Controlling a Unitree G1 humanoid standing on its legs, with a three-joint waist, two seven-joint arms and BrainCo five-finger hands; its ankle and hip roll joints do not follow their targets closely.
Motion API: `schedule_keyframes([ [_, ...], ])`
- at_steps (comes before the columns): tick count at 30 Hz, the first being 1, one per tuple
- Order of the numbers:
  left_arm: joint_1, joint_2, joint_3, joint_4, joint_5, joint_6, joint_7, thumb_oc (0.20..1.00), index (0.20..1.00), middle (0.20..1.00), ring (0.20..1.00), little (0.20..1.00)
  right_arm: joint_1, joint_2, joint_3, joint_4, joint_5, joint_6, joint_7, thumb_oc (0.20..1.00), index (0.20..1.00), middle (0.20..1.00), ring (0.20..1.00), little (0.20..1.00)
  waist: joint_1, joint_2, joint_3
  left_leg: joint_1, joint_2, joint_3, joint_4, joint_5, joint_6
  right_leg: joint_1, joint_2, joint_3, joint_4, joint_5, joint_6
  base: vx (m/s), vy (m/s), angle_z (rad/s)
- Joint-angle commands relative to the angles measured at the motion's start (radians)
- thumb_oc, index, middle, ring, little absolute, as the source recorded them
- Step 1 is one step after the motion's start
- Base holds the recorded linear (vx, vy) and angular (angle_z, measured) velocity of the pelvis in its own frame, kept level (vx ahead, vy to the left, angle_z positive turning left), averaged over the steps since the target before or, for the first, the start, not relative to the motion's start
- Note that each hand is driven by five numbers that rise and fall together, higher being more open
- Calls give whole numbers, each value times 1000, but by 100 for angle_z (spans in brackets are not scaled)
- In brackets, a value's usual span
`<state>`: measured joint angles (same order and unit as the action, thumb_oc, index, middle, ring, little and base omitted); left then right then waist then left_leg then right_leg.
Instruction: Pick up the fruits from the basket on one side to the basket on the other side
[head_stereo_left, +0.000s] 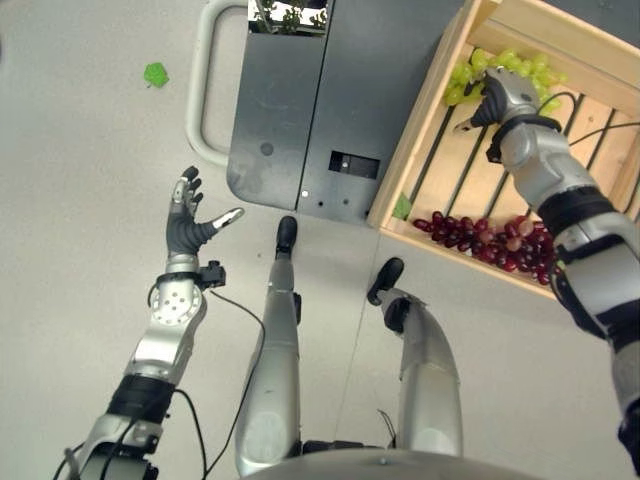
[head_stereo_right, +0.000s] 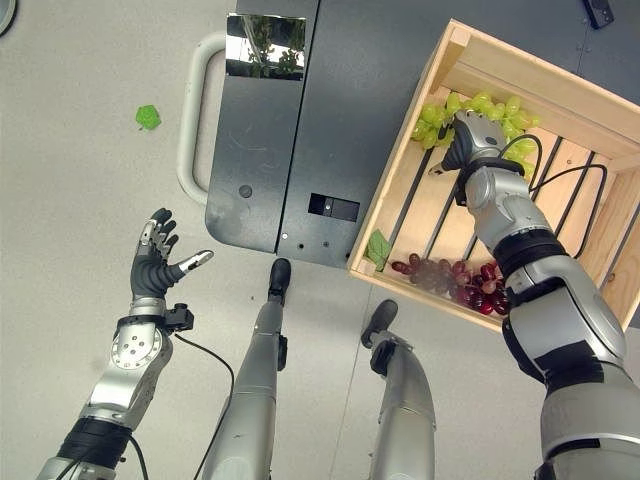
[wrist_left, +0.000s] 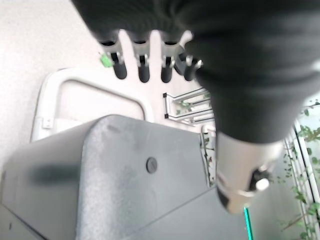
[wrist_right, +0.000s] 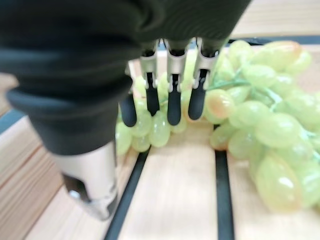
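A wooden crate (head_stereo_left: 425, 115) stands on a dark grey cart at the upper right. A bunch of green grapes (head_stereo_left: 520, 68) lies in its far corner and a bunch of red grapes (head_stereo_left: 495, 243) along its near wall. My right hand (head_stereo_left: 505, 95) reaches into the crate over the green grapes (wrist_right: 265, 115). Its fingers (wrist_right: 174, 100) are straight, with their tips at the near side of the bunch and the thumb held apart. My left hand (head_stereo_left: 185, 235) hovers over the bare floor at the left, palm inward, fingers (wrist_left: 144, 65) spread and holding nothing.
A dark grey flat cart (head_stereo_left: 290, 110) with a white loop handle (head_stereo_left: 200, 90) lies between the hands, under the crate. One green leaf (head_stereo_left: 155, 74) lies on the floor at the far left, another (head_stereo_left: 402, 207) in the crate's near corner.
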<state>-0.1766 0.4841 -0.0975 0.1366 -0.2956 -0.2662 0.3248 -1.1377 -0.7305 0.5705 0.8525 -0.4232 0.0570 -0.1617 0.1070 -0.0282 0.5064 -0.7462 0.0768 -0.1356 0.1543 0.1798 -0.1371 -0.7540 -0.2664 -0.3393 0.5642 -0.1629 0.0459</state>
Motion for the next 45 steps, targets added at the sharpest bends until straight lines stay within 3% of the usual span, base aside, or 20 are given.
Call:
schedule_keyframes([
  [1, 13, -4, 15, -79, 36, -29, 18, 1000, 1000, 1000, 1000, 1000, 62, -15, 28, -65, -19, -14, 55, 1000, 1000, 1000, 1000, 1000, -21, 7, 14, 52, -43, 12, 111, -161, 78, 76, 2, 31, -171, 102, 91, 0, 0, 0],
  [2, 27, -3, 32, -80, 40, -24, 14, 1000, 1000, 1000, 1000, 1000, 134, -53, -7, -206, -29, -20, 87, 1000, 1000, 1000, 1000, 1000, -34, -9, 14, 57, -39, 16, 107, -161, 76, 81, 3, 33, -185, 109, 92, 0, 0, 0],
  [6, 53, -1, 65, -86, 52, -19, 4, 1000, 1000, 1000, 1000, 1000, 309, -127, -137, -470, -31, -39, 129, 1000, 1000, 1000, 1000, 1000, -61, -37, 14, 68, -34, 23, 100, -163, 78, 91, 10, 39, -205, 119, 97, 0, 0, 0],
  [12, 95, 7, 82, -119, 66, -11, -35, 1000, 1000, 1000, 1000, 1000, 598, -200, -393, -740, 9, -78, 174, 1000, 1000, 1000, 1000, 1000, -76, -56, 14, 85, -34, 27, 102, -170, 82, 115, 12, 40, -221, 126, 99, -4, 7, -3],
  [20, 128, 29, 96, -147, 74, -11, -76, 1000, 1000, 1000, 1000, 1000, 676, -269, -526, -782, 34, -93, 169, 1000, 1000, 1000, 1000, 1000, -77, -60, 14, 109, -30, 35, 97, -173, 86, 142, 19, 49, -243, 133, 100, -6, 9, -5],
  [35, 113, 17, 73, -128, 67, -7, -88, 1000, 1000, 1000, 1000, 1000, 473, -236, -406, -653, -49, -71, 139, 1000, 1000, 1000, 1000, 1000, -56, -36, 14, 108, -33, 35, 101, -172, 89, 140, 23, 53, -245, 134, 94, 0, 0, 0],
  [45, 70, 18, 5, -102, 47, -21, -59, 1000, 1000, 1000, 1000, 1000, 162, -110, -111, -323, -122, -48, 66, 1000, 1000, 1000, 1000, 1000, -16, 2, 14, 84, -41, 35, 105, -165, 89, 120, 20, 49, -243, 137, 92, 0, 0, 0],
])
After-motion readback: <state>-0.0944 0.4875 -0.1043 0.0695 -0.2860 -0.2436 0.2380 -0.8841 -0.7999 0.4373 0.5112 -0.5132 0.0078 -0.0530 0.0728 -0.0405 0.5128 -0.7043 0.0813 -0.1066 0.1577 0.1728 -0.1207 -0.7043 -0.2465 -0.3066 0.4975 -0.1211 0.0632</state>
